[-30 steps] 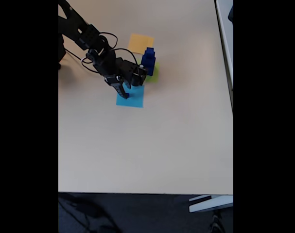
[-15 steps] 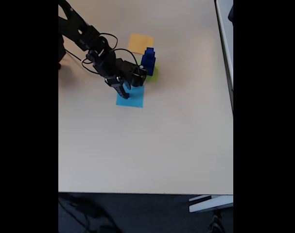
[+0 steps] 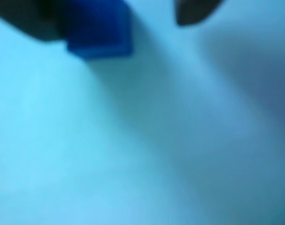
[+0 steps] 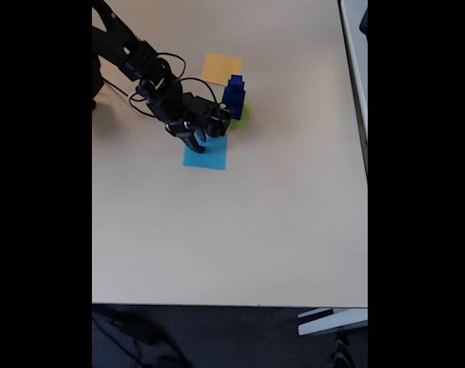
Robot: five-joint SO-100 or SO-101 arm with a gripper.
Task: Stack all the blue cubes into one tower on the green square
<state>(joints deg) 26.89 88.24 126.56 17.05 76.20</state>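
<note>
The arm (image 4: 144, 73) is black all over, built of blocky segments that narrow toward the gripper (image 4: 195, 143). Thin black cables (image 4: 188, 78) loop loosely off its upper side, toward one o'clock. In the wrist view, two dark blurred fingertips (image 3: 194, 11) enter at twelve o'clock, their detail too soft to tell.

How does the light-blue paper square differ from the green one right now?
The light-blue square lies nearer the camera in the fixed view, mostly bare, with the hand over its upper left corner. The green square sits behind it, largely covered by the tower of blue cubes. Both are flat papers on the table.
</note>
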